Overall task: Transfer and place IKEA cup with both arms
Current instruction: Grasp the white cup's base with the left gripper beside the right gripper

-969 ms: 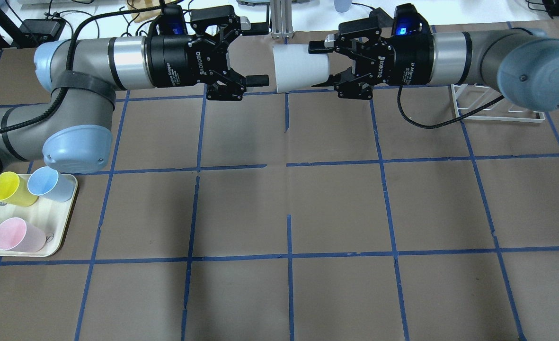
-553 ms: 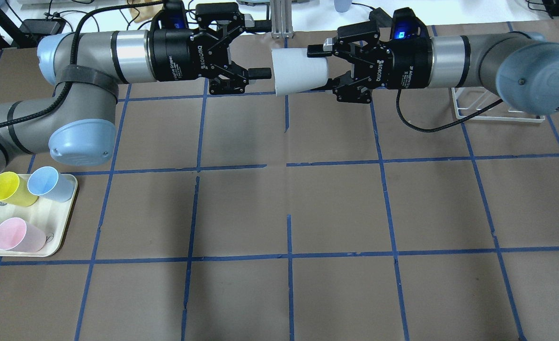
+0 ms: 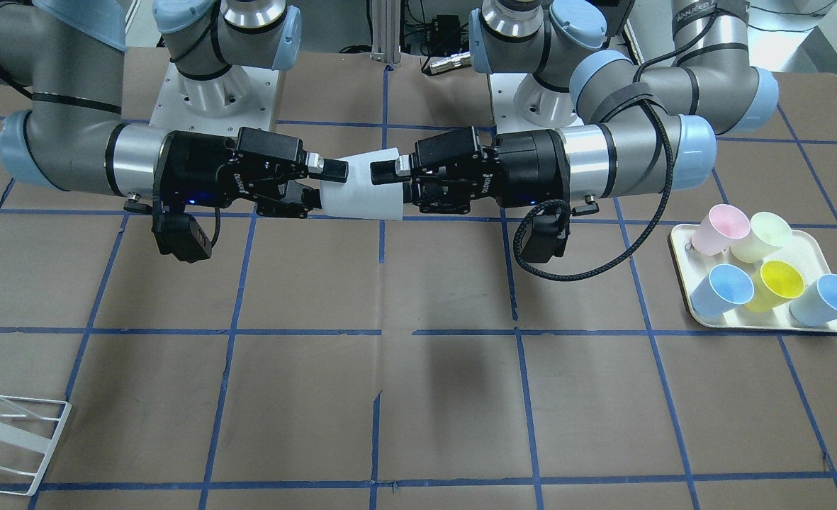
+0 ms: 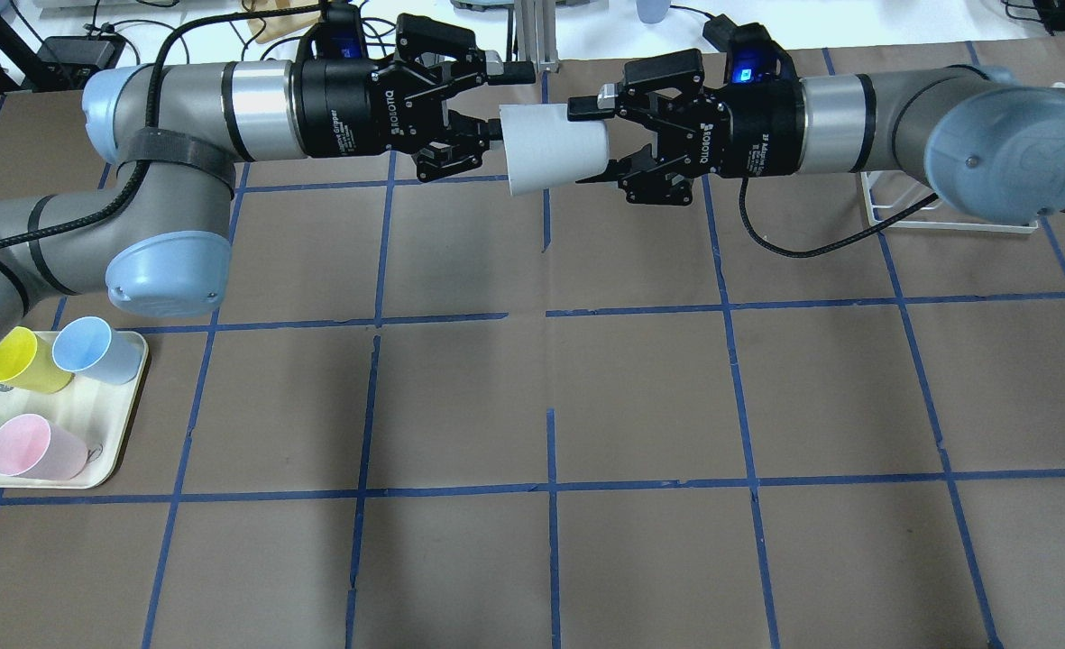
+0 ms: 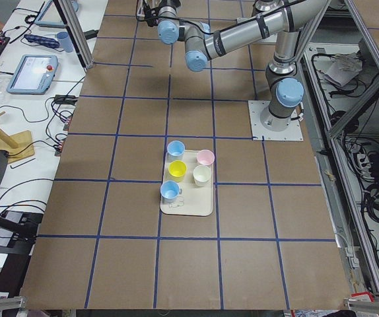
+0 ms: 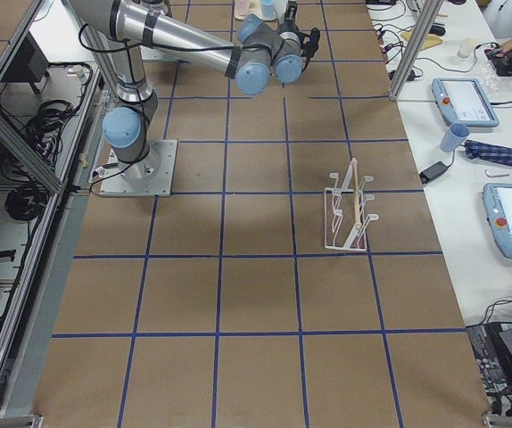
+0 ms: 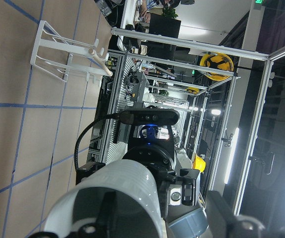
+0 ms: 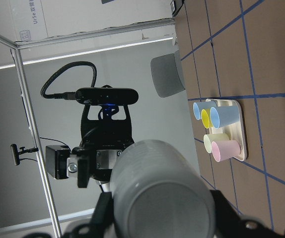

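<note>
Currently: IKEA cup (image 4: 550, 149) horizontal in mid-air above far table (image 4: 640, 388) centre, mouth toward left gripper (image 4: 505, 102). Base end pinched by right gripper (image 4: 591, 142). Fingers of left gripper spread, straddling rim (no grip yet). Pickup done; remaining: left clamp, right release, placement, probably onto tray (image 4: 104, 410).

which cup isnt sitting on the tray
The pale grey-white IKEA cup, held sideways in the air by the right pincer. The five coloured cups all sit on the tray.
</note>
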You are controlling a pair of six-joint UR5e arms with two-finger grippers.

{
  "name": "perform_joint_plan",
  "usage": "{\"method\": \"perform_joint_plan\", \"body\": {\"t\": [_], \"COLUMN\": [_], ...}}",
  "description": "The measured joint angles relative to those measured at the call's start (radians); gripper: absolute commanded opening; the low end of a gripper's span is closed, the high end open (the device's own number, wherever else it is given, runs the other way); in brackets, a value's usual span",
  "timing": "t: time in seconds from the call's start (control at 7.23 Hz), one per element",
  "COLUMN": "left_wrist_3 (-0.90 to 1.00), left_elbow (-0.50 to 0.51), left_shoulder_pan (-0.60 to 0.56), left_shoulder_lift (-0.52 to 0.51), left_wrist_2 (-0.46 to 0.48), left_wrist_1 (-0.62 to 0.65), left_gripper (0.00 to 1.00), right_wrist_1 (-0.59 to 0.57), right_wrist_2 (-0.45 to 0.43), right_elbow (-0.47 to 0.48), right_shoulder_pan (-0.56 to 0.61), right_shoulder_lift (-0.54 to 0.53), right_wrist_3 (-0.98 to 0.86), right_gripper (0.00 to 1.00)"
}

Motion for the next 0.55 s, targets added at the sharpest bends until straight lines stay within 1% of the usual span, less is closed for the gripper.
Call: {"method": "perform_joint_plan", "body": {"t": [0.28, 0.42, 0.55], "left_wrist_3": [0.001, 0.002, 0.002], "left_elbow": [-0.007, -0.008, -0.009], "left_shoulder_pan": [-0.001, -0.001, 0.0], "left_shoulder_lift": [0.0, 0.001, 0.002], "left_wrist_2": [0.019, 0.028, 0.032], "left_wrist_1": [0.038, 0.045, 0.047], "left_gripper": [0.15, 0.14, 0.14], "right_wrist_1": [0.0, 0.0, 0.0], "right_wrist_2": [0.0, 0.0, 0.002], "right_elbow": [-0.001, 0.0, 0.0], "right_shoulder_pan": [0.0, 0.0, 0.0], "right_shoulder_lift": [-0.001, -0.001, -0.001], "right_wrist_3": [0.0, 0.0, 0.001], "right_gripper": [0.13, 0.54, 1.0]}}
